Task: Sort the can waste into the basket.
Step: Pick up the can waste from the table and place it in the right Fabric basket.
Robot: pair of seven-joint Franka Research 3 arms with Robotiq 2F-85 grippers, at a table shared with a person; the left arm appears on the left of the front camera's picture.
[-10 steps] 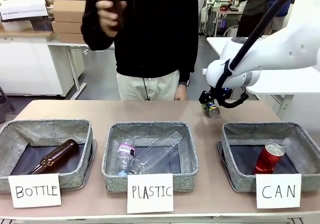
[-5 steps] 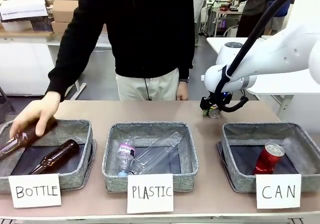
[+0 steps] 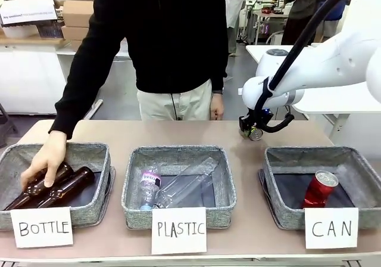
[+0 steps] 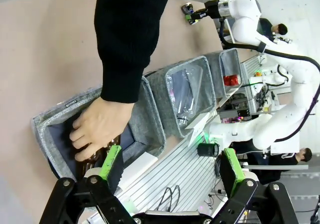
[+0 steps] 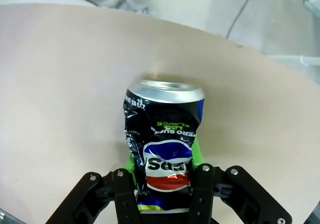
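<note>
In the right wrist view we see the crushed dark-blue can (image 5: 164, 134) standing out from between the green pads (image 5: 131, 160) of the right gripper (image 5: 164, 176), its long axis running straight away from the claw and its silver top at the far end, print upside down to the camera. The claw is clamped on the can's lower body, so the can sits between the fingers and projects beyond them over the tan table (image 5: 60, 84).

From the front we find the same can (image 3: 255, 133) as a small shape under the right gripper (image 3: 252, 131), at the far right of the table (image 3: 244, 231), beyond the far left corner of the basket (image 3: 280, 210) whose white card (image 3: 331, 227) reads "CAN" (whether the can is resting on the surface or just above it we cannot tell). That view also gives us what the wrist camera lacks: the red can (image 3: 319, 189) leaning inside that basket, silver top up and tilted to the right.

In the left wrist view the left gripper (image 4: 170, 166) has its fingers spread wide with nothing between them, and beyond it the person's hand (image 4: 99, 129) reaches into the basket at the left end. The front view shows that hand (image 3: 44, 158) on brown bottles (image 3: 65, 186) in the basket carded "BOTTLE".
</note>
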